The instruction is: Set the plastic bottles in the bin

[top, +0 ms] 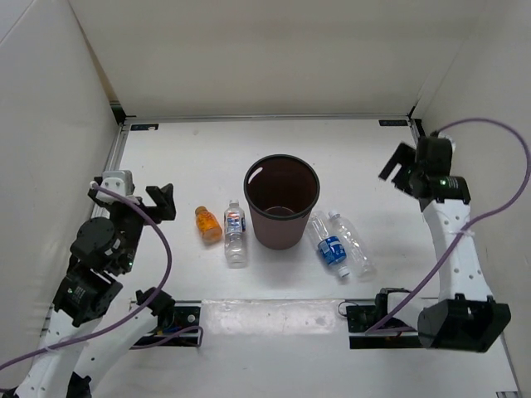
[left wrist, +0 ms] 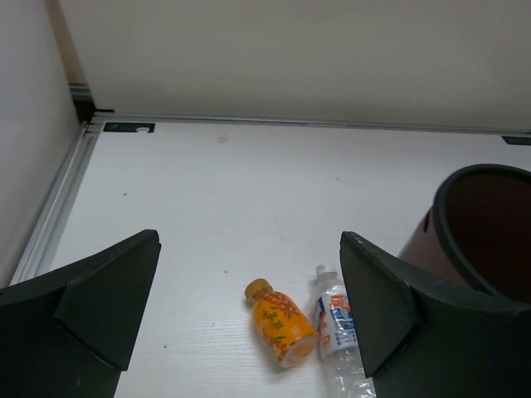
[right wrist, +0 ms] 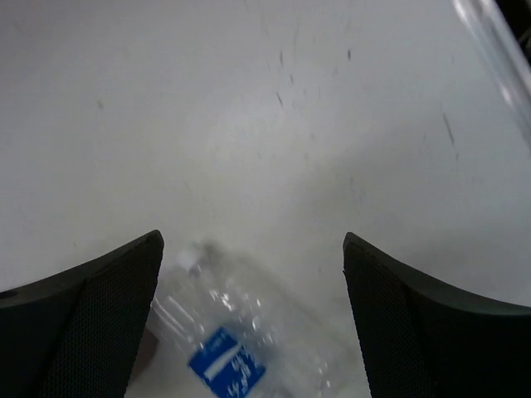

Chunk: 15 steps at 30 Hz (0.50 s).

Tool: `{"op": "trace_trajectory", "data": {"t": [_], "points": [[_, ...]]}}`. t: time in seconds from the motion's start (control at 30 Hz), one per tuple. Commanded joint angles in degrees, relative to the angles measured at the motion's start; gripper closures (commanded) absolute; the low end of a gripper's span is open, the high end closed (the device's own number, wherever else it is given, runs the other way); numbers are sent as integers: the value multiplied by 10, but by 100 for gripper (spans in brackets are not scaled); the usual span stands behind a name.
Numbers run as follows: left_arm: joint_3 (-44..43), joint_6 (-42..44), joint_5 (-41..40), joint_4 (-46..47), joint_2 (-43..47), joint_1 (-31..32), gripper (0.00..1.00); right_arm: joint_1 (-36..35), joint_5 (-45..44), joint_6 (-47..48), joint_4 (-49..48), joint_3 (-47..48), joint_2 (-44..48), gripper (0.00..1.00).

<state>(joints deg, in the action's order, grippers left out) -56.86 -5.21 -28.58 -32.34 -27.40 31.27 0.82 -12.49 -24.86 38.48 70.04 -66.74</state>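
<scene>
Plastic bottles: all four lie on the table [top: 191,157], outside the bin [top: 278,234], which stands upright at mid-table. You have the orange bottle [top: 208,225] and the blue-white labelled bottle [top: 236,234] side by side just left of the bin. The blue-labelled bottle [top: 329,244] and the unlabelled bottle [top: 352,242] lie against each other just right of it. Your left gripper [top: 162,201] is spread wide and empty, near the orange bottle. Your right gripper [top: 402,170] is likewise wide and empty, beyond the right-hand pair.
</scene>
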Motion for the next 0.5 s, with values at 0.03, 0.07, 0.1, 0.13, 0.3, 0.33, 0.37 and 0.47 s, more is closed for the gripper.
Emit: {"op": "trace_trajectory", "data": {"t": [0.03, 0.07, 0.1, 0.13, 0.3, 0.33, 0.37, 0.47], "points": [[-33, -17, 74, -46, -50, 6, 0, -37, 112, -4, 125, -49, 100, 10], [-46, -22, 79, -55, -78, 5, 0, -75, 114, -5, 128, -46, 121, 10], [-67, -26, 85, -99, -98, 3, 0, -88, 113, -5, 128, -36, 138, 10], [-79, -32, 97, -115, -178, -2, 0, -100, 104, -5, 145, -18, 143, 10], [-207, -86, 374, -229, -398, -167, 0, -198, 28, 5, 226, 83, 119, 10], [-201, -97, 461, -200, -411, -193, 0, -202, -9, 10, 260, 97, 100, 10], [-173, -109, 496, -154, -406, -241, 0, -224, -57, 1, 288, 119, 86, 10], [-128, -142, 542, -111, -377, -298, 0, -247, -139, -37, 324, 109, 72, 10]]}}
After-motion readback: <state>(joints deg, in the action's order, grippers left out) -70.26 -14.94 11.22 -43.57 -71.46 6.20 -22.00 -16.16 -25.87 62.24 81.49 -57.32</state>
